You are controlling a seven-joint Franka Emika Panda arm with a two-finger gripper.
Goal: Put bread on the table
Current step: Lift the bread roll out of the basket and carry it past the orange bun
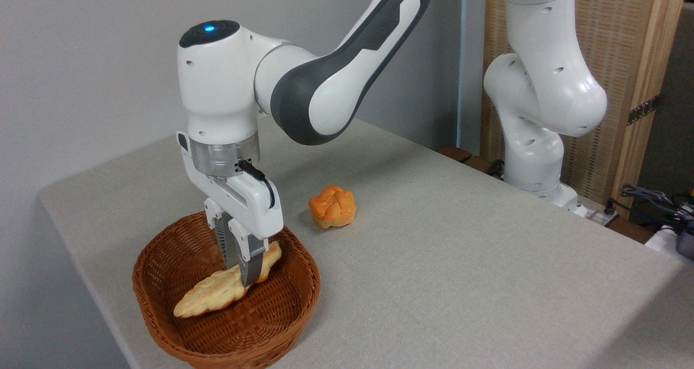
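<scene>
Gripper [243, 269] came straight down into the basket [162, 282], fingers narrowed around the bread's [217, 293] middle, though whether they actually pinched it could not be told. One braided loaf lay inside, long axis running eight to two o'clock. Further back, at one o'clock, one bun [332, 206] sat on the table [461, 260].

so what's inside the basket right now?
Only the bread, lying in the basket, with the claw down across its middle. The claw's fingers cover that middle section; whether they're clamped can't be told.
</scene>
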